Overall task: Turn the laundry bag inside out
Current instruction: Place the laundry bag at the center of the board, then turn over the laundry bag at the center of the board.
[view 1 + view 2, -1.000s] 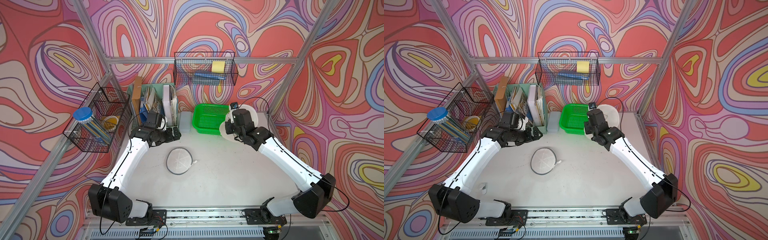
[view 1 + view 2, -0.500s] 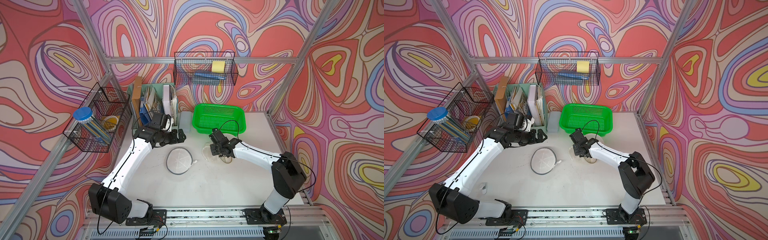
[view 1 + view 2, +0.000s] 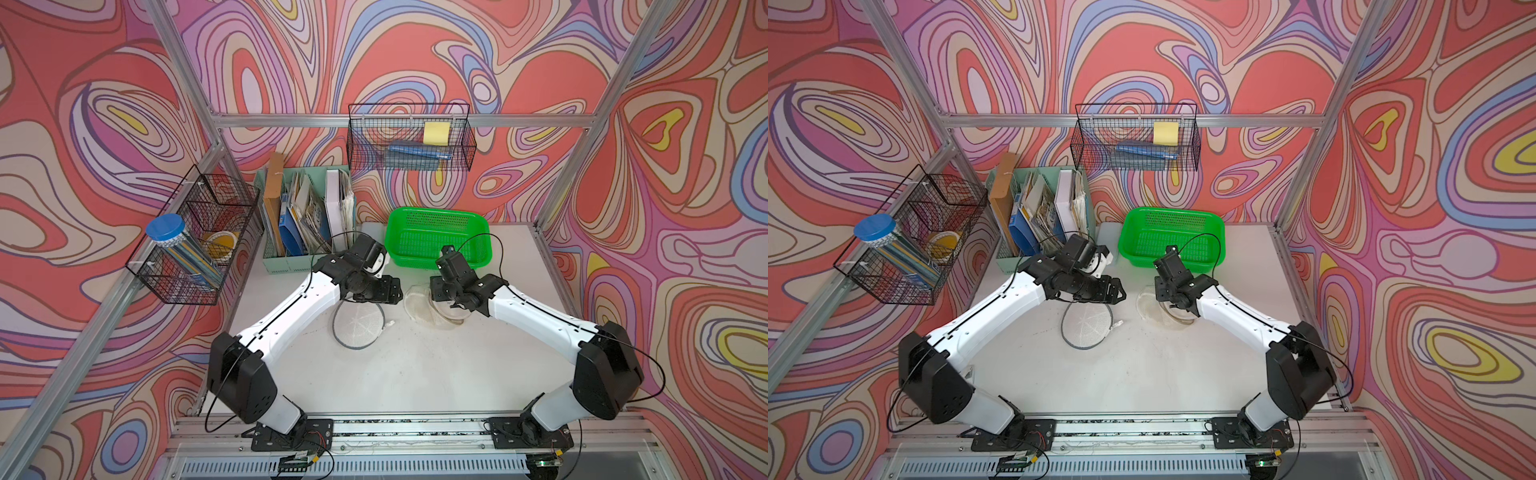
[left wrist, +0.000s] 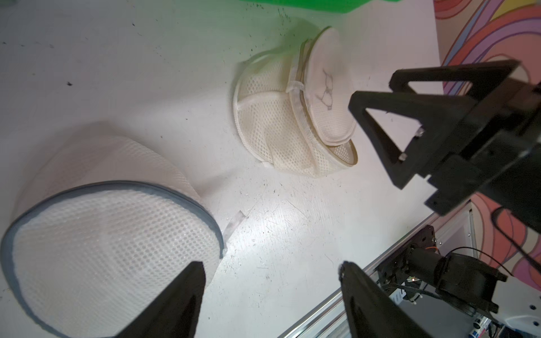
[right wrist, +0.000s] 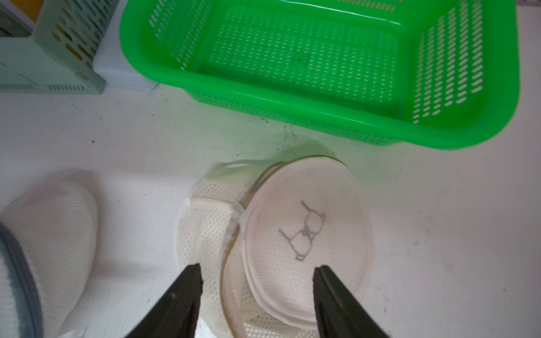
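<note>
In both top views: bright, even overhead light, soft shadows under the arms, sharp throughout. Wrist views: green cast from the basket on the table, 1 glare patch, blurred foreground edges.

White arm shells, bulky black joints, thin black cables, pointed black left hand

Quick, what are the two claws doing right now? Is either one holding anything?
Left gripper: open, holding nothing.
Right gripper: open, holding nothing, over the cream bag.
</note>
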`<state>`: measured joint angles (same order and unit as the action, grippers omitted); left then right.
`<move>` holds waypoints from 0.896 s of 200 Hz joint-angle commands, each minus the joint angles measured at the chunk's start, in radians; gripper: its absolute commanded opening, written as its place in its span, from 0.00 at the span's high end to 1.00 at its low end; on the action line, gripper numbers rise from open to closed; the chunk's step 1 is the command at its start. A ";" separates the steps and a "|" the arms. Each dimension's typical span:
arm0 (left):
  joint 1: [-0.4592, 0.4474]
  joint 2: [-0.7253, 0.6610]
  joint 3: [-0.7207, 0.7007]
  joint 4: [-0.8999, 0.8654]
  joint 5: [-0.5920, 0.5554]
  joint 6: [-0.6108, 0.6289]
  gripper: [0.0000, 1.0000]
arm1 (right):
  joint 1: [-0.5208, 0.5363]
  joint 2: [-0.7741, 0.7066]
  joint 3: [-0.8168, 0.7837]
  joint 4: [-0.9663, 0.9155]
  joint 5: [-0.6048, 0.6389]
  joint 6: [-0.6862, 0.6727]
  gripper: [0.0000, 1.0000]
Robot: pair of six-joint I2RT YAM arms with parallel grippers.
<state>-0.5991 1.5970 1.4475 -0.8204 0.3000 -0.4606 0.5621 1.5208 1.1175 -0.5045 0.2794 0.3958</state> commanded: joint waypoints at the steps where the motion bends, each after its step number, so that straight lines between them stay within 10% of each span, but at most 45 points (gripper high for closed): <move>1: -0.046 0.097 0.080 0.008 -0.003 0.006 0.24 | -0.079 -0.020 -0.089 0.001 -0.062 0.048 0.38; 126: -0.154 0.526 0.353 0.003 0.045 -0.015 0.44 | -0.383 0.084 -0.314 0.255 -0.472 0.406 0.52; 179: -0.169 0.557 0.343 0.000 0.031 -0.016 0.46 | -0.436 0.123 -0.399 0.436 -0.607 0.524 0.84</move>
<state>-0.7609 2.1452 1.7756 -0.8169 0.3313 -0.4717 0.1417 1.6146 0.7399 -0.1398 -0.2661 0.8547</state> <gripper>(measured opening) 0.543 0.241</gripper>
